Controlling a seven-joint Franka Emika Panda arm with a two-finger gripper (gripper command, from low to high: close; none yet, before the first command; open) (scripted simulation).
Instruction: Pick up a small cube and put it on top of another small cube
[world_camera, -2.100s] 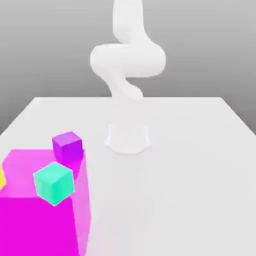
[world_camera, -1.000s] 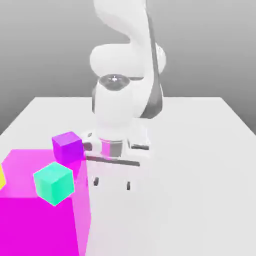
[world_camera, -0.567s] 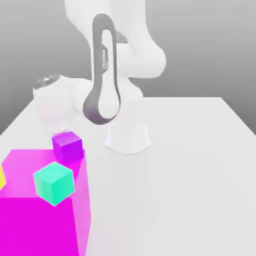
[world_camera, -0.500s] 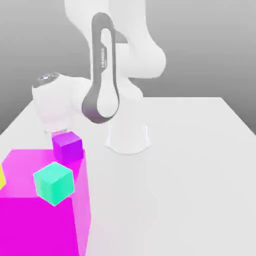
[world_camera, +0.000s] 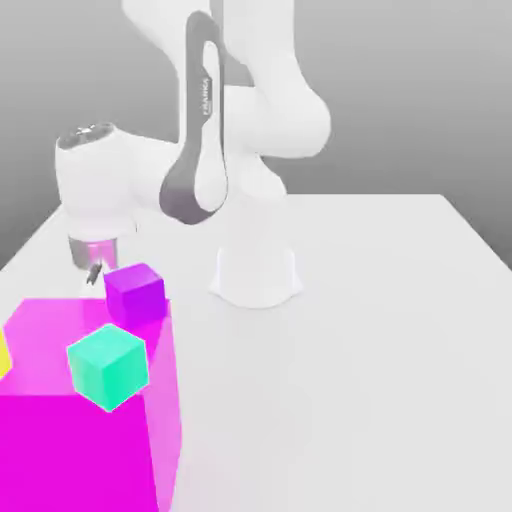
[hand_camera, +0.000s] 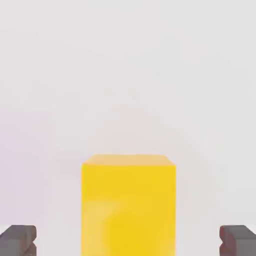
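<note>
Approach step: the gripper (hand_camera: 128, 242), jaws spread wide, is poised above a yellow cube (hand_camera: 128, 205) near the bench (world_camera: 400, 300) edge; descent and closing are judged next.

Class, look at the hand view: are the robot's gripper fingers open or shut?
Open. The two dark grey fingertips sit far apart with the yellow cube between them, untouched; the gripper holds nothing.
</note>
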